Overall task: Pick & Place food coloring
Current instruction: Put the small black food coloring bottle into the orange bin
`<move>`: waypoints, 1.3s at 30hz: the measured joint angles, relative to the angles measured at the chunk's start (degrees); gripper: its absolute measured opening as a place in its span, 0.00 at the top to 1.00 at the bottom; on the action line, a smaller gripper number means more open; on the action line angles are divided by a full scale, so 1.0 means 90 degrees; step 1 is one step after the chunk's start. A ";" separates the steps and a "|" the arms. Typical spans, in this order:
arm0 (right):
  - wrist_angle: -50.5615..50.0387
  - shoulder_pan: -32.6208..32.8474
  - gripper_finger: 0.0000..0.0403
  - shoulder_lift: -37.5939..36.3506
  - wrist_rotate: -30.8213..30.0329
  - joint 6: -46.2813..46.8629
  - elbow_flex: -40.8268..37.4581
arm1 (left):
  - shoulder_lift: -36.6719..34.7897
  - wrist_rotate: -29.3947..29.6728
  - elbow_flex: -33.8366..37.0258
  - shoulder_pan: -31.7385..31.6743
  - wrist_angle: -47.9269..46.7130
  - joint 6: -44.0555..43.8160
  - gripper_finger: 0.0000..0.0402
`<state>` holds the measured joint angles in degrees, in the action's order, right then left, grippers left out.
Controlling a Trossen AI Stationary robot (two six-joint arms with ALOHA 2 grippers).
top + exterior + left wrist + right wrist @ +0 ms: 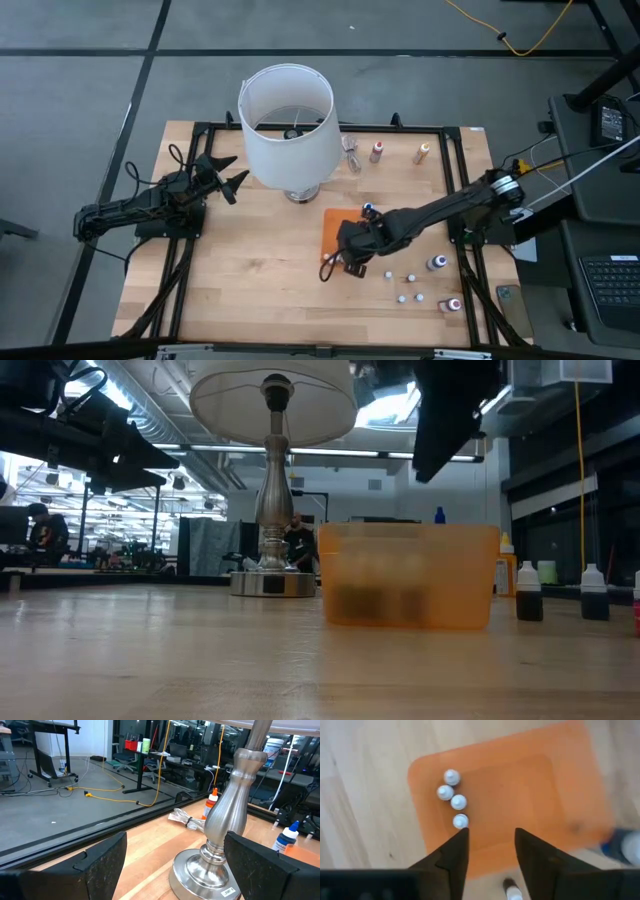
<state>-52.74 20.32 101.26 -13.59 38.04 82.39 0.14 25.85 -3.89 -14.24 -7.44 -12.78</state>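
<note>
Wooden table [250, 270] had the orange tray [520, 790] mid-right with 4 white-capped food coloring bottles [454, 800] inside, more loose nearby. Right gripper [490, 845] hung over the tray, fingers apart, probably holding nothing. Left gripper [228, 172] waited spread open by the lamp [290, 125].

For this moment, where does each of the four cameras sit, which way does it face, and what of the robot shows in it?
High view: overhead, straight down on the table; both arms show, right gripper over the orange tray.
Low view: table height, level across; tray, lamp, dark arm parts above.
Left wrist view: past its open fingers at the lamp base.
Right wrist view: down past its open fingers onto the tray, four white-capped bottles inside.
Shared: all four show the tray.
</note>
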 joint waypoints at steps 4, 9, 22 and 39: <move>-0.0522 -0.0007 0.47 -0.0306 -0.0100 0.0825 -0.0034 | 0.0000 0.0000 -0.0001 0.0000 0.0000 0.0002 0.20; -0.0739 -0.0032 0.42 -0.0749 -0.0154 0.2100 -0.0454 | 0.0000 0.0000 -0.0002 0.0000 0.0000 0.0000 0.20; -0.0756 -0.0032 0.45 -0.1804 -0.0150 0.3436 -0.2438 | 0.0000 0.0000 -0.0002 0.0000 0.0000 0.0000 0.20; 0.0176 0.0191 0.45 -0.2051 0.0408 0.4021 -0.3644 | 0.0000 0.0000 -0.0001 0.0000 -0.0001 0.0000 0.20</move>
<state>-51.16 22.04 82.81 -9.92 74.23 49.60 0.14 25.85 -3.89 -14.24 -7.46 -12.78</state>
